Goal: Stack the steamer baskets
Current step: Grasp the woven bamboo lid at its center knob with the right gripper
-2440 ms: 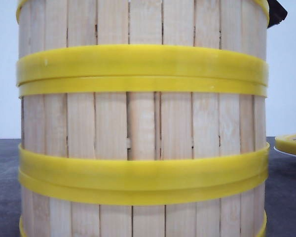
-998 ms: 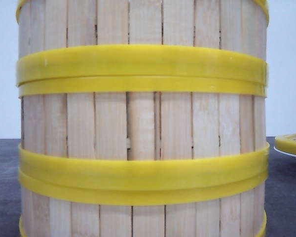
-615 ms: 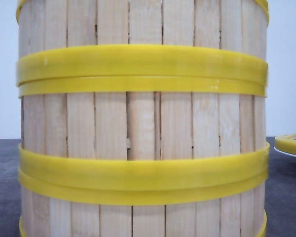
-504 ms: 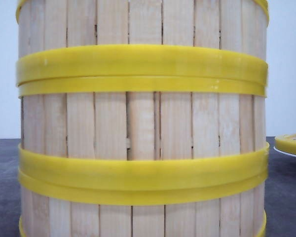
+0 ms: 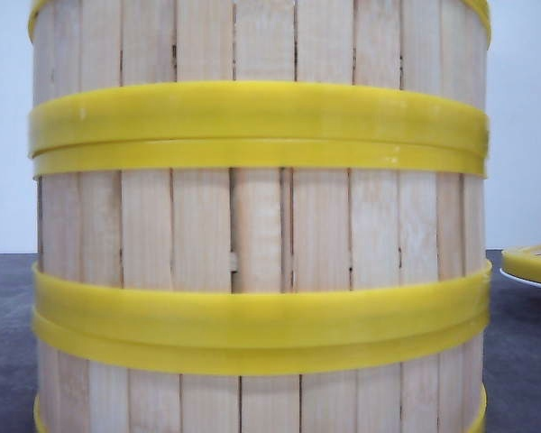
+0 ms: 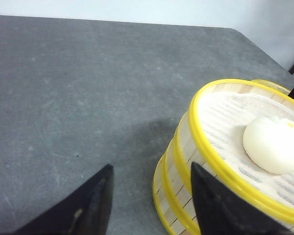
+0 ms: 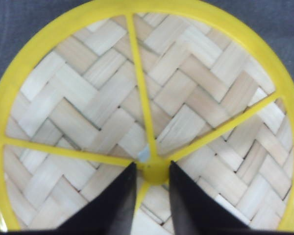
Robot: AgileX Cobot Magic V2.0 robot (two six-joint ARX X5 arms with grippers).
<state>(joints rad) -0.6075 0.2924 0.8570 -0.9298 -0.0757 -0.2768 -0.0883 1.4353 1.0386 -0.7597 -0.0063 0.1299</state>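
1. Yellow-rimmed steamer baskets [image 5: 257, 225] already stand stacked, filling the middle of the front view; the top one holds a white bun [image 6: 274, 144] at the right of the left wrist view.
2. What looks like a woven lid [image 7: 147, 112] with yellow spokes lies flat, filling the right wrist view, probably still to go on top.
3. The right gripper [image 7: 152, 196] hangs over its hub, fingers narrowly parted either side, gripping nothing.
4. The left gripper [image 6: 152, 200] is spread wide and empty beside the stack.
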